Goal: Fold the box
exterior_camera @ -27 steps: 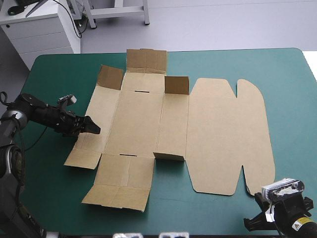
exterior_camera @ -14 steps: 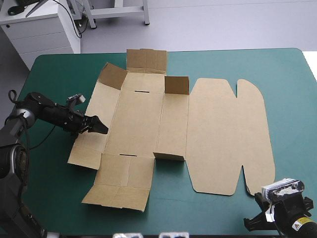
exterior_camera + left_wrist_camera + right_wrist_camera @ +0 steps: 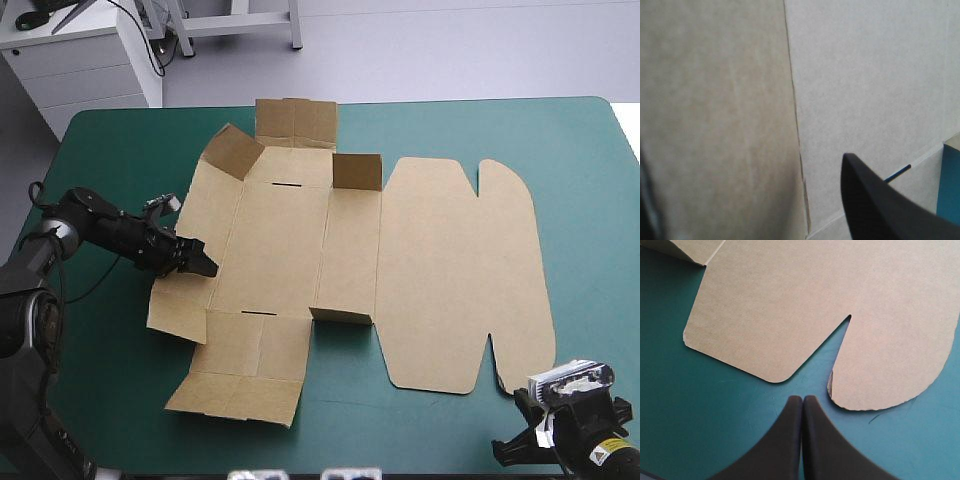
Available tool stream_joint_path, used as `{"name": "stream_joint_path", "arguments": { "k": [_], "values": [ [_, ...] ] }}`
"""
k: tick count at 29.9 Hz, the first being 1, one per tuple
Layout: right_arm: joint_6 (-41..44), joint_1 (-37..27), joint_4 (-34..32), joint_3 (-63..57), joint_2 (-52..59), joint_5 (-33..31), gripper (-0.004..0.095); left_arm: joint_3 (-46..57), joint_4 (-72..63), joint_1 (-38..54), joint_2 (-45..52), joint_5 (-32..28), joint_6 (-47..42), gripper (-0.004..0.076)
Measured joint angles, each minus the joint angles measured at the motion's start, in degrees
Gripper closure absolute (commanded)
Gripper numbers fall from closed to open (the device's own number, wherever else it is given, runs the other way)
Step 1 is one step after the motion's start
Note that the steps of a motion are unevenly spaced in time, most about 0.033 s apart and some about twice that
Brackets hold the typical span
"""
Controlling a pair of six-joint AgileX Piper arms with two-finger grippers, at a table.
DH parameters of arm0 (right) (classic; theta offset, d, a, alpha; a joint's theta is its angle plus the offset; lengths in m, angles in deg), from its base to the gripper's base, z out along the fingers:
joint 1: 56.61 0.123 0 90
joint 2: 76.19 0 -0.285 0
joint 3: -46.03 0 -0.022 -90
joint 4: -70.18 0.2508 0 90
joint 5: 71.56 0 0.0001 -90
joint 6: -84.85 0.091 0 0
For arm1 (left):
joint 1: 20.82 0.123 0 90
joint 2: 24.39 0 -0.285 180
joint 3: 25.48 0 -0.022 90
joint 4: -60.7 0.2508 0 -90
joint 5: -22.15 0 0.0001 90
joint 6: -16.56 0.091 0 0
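A wall of the flat brown cardboard box (image 3: 280,240) is risking slipping off the spread-open left gripper (image 3: 206,266), while the right gripper (image 3: 802,400) is sitting clenched, empty.

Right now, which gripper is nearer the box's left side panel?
Left. Left gripper is at the left side panel; right gripper sits off the box, by its notched lid.

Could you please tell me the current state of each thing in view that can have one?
box: unfolded sheet, mostly flat; left side panel tilted up, two small far flaps standing.
lid: lying flat.
left gripper: open, at the tilted left side panel.
right gripper: shut, holding nothing, just short of the lid's notched edge and not touching it.
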Motion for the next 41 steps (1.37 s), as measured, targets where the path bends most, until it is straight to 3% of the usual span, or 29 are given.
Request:
{"name": "stream_joint_path", "arguments": {
  "k": [5, 13, 20, 30, 36, 41],
  "values": [
    [0.13, 0.00, 0.00, 0.00, 0.00, 0.00, 0.0927, 0.00, 0.09, 0.00, 0.00, -0.06, 0.24, 0.0731],
    [0.20, 0.00, -0.06, 0.00, 0.00, 0.00, 0.0927, 0.00, -3.09, 0.01, 0.00, 0.15, 7.35, 0.0731],
    [0.20, 0.00, -0.06, 0.00, 0.00, 0.00, 0.0927, -3.73, -1.58, -3.61, 0.00, 0.10, 6.15, 0.0731],
    [0.20, 0.00, -0.06, 0.00, 0.00, 0.00, 0.0927, -23.34, 13.26, -19.56, 3.87, 2.22, 1.67, 0.0731],
    [0.25, 0.00, -0.06, 0.00, 0.00, 0.00, 0.0927, -37.49, 28.16, -30.47, 3.98, 3.36, -1.08, 0.0731],
    [0.35, 0.00, -0.06, 0.00, 0.00, 0.02, 0.0927, -43.50, 40.88, -39.81, 3.98, 3.48, -1.95, 0.0731]
  ]
}}
